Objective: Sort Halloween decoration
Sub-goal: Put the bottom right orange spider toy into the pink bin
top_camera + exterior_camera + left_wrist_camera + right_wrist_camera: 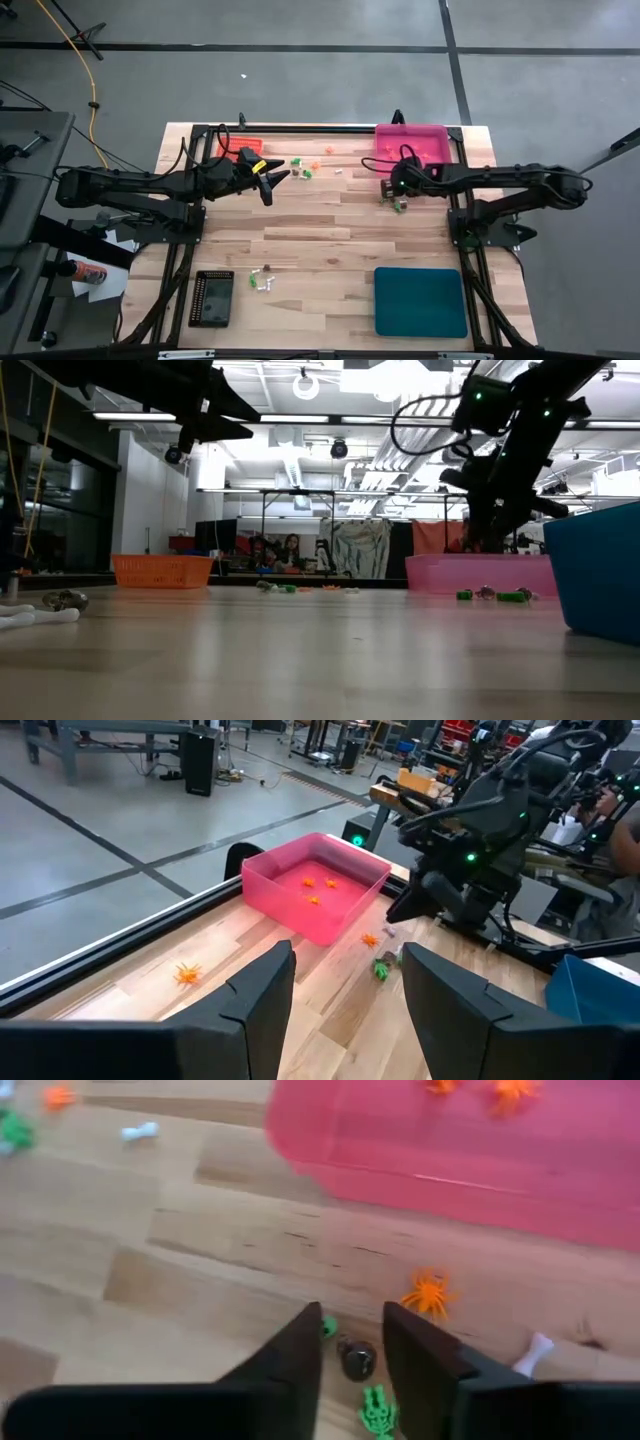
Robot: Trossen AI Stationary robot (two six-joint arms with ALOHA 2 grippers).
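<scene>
- Halloween decoration: I see a dark brown trinket (357,1360) on the table, just in front of the pink tray (480,1160).
- Right gripper (352,1342), nearer arm: I see parted fingers well above that trinket, gripping nothing.
- Left gripper (275,180): open, well apart from the pink tray.

Both arms reach in toward the table's middle. The left gripper (272,182) hangs with fingers spread; the right gripper (352,1342) points down, seemingly part open.
</scene>
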